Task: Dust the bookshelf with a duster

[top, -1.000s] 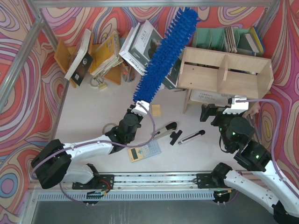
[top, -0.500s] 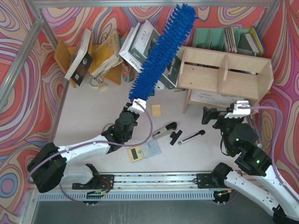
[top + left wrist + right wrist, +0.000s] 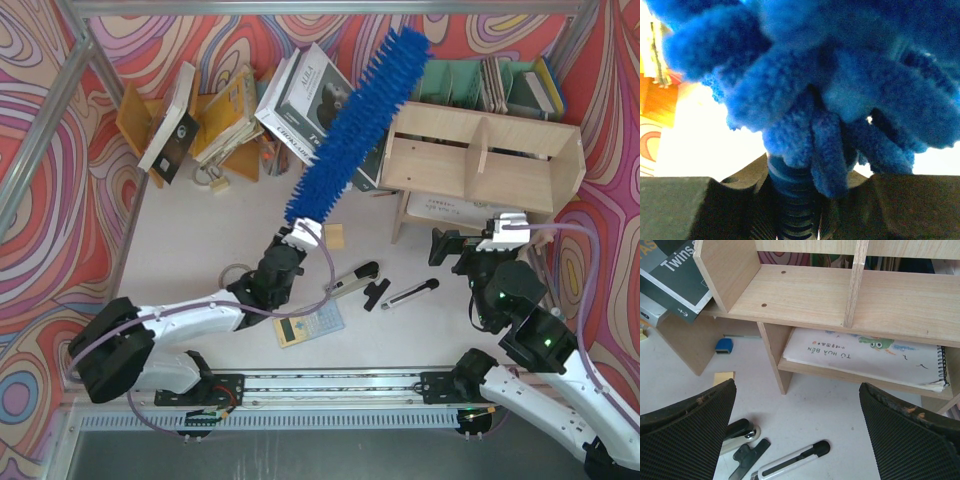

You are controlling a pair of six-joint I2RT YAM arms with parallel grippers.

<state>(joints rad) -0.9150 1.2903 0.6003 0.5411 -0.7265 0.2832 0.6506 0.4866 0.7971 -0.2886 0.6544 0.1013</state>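
My left gripper [image 3: 300, 233] is shut on the slim ribbed blue handle [image 3: 792, 210] of the duster [image 3: 352, 120]. Its long bright-blue fluffy head slants up and to the right, and its upper part lies by the left end of the pale plywood bookshelf [image 3: 520, 150]. In the left wrist view the blue chenille [image 3: 830, 85] fills most of the picture. My right gripper [image 3: 462, 247] is open and empty, just in front of the bookshelf, whose upright dividers and boards [image 3: 805, 295] fill the right wrist view.
A spiral notebook [image 3: 865, 352] lies on the bookshelf's lower board. On the table lie a stapler [image 3: 352, 278], a black-and-white utility knife [image 3: 410, 293], a calculator [image 3: 308, 326] and a sticky note [image 3: 334, 236]. Books and an orange-brown rack [image 3: 215, 115] stand at the back left, green file holders [image 3: 470, 80] behind the bookshelf.
The duster head swung left and then back to the right toward the bookshelf's left end. My right gripper shifted slightly and stays open.
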